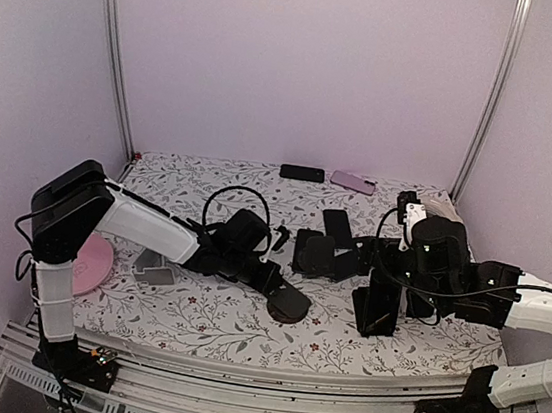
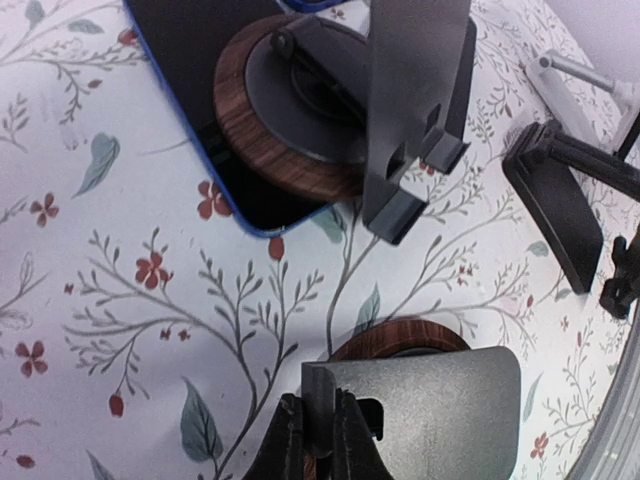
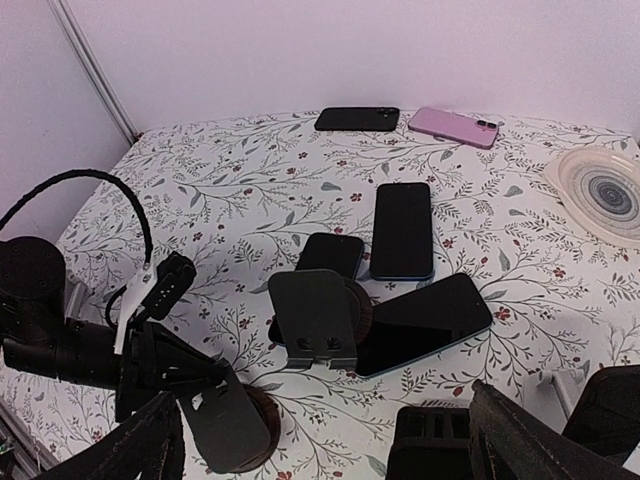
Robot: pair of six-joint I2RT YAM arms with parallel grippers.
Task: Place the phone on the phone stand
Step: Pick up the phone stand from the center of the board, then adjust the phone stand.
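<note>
My left gripper [image 2: 320, 435] is shut on the left edge of a grey phone stand's plate [image 2: 440, 410]. This stand has a round wooden base [image 1: 289, 304] and sits on the cloth at centre front. A second, similar stand [image 3: 315, 320] sits just behind it, its base partly on a blue-edged phone [image 2: 190, 60]. A large dark phone [image 3: 425, 320], a blue-rimmed phone [image 3: 403, 230] and a small dark phone [image 3: 330, 253] lie flat around that stand. My right gripper [image 3: 330, 455] hangs open at the right, nothing between its fingers [image 3: 520, 440].
A black phone [image 3: 357, 119] and a pink phone [image 3: 453, 126] lie by the back wall. A black folding stand [image 1: 376, 310] stands under my right gripper. A clear dish [image 3: 605, 190] sits back right. A pink disc [image 1: 93, 263] and a grey stand [image 1: 154, 269] lie front left.
</note>
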